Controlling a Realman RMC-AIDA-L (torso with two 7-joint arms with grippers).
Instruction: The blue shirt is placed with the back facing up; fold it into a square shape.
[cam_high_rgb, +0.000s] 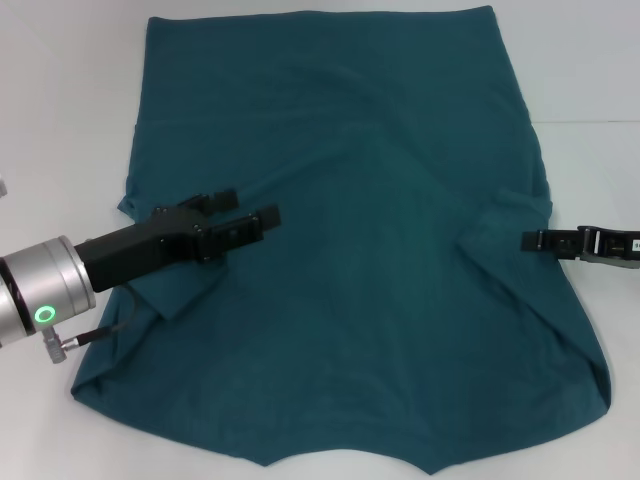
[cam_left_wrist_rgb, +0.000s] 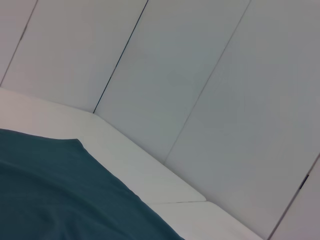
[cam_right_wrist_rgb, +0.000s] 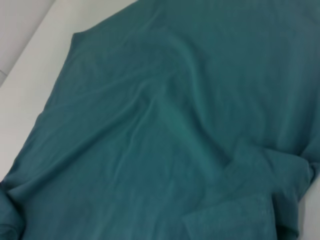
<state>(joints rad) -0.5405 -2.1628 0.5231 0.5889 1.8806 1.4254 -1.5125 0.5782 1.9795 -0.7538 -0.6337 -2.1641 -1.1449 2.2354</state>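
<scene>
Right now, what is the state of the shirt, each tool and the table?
blue shirt: spread flat, plain side up, wrinkled, sleeves folded inward.
left tool: open, over the shirt's left part.
right tool: at the shirt's right edge.
table: white, shirt lying on it.

Blue shirt corner on white table; paneled wall behind.

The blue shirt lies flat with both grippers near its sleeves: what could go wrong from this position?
1. The blue shirt already shows ridges across its middle; folding now could trap them and spoil the square.
2. The left gripper is over the cloth, well inside the left edge, so it might pinch the body instead of the sleeve.
3. The right gripper sits at the right edge; a shallow grasp may slip.
</scene>
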